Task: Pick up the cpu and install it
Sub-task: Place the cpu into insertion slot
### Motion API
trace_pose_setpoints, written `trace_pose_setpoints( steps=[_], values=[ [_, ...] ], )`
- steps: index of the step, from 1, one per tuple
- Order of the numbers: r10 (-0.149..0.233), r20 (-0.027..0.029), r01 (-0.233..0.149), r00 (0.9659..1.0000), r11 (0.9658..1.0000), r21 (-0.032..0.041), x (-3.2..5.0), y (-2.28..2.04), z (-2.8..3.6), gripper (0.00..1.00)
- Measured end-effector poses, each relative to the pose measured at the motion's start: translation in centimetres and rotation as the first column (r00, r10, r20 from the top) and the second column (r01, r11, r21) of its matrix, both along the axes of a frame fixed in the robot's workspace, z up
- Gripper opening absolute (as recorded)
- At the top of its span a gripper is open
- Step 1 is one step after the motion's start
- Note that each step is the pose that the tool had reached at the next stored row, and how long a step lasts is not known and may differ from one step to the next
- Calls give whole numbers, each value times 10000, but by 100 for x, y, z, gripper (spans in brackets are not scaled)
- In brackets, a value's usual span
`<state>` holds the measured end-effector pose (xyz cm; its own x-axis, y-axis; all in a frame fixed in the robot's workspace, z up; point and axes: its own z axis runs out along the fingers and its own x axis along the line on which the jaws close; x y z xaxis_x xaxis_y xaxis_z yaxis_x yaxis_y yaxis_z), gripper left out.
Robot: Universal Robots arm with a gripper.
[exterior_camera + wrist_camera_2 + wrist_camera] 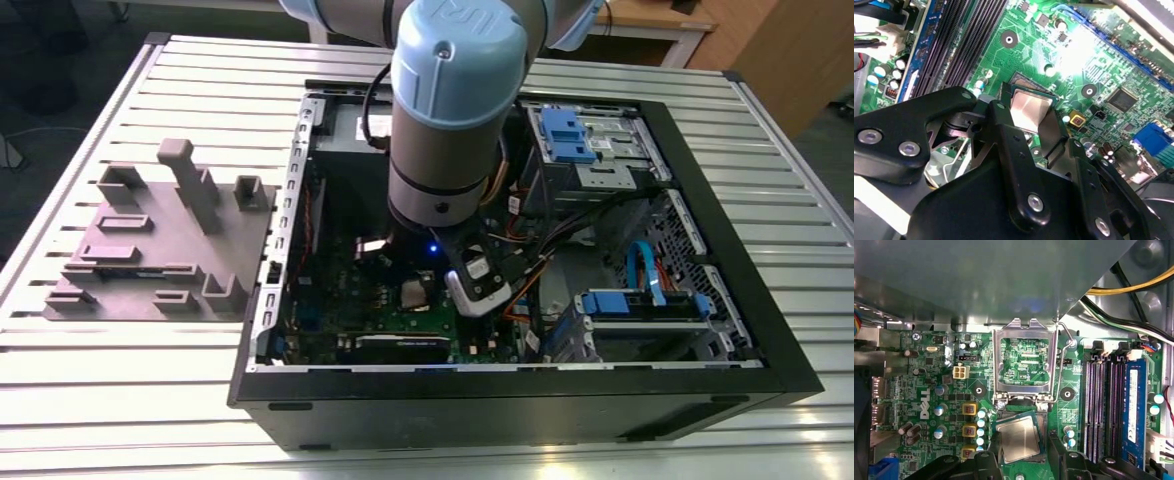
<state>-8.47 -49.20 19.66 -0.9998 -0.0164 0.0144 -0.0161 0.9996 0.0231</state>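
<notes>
Deep inside the open black computer case (534, 400), your black gripper (1026, 120) clamps the flat square silver-topped cpu (1019, 440) at the green motherboard's (929, 385) socket, first wrist view adding the swung-open metal socket frame (1025, 330), exterior view adding the grey plastic fixture (160, 250) outside.

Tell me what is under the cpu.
The cpu sits over the dark socket on the green motherboard; only the socket's rim shows around it. The metal retention frame stands open beside it. The socket's contacts are covered by the chip, so seating cannot be judged.
</notes>
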Motion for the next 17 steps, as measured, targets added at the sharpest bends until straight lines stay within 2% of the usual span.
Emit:
trace_pose_setpoints(
  steps=[9, 10, 13, 17],
  values=[
    [66, 0, -66, 10000, 10000, 26, 0, -3, -25, 49],
    [71, -2, -71, 10000, 10000, 25, 0, -3, -28, 48],
    [78, -3, -78, 10000, 10000, 18, 0, -5, -31, 32],
    [78, 0, -78, 10000, 10000, 30, 0, -6, -35, 32]
  ],
)
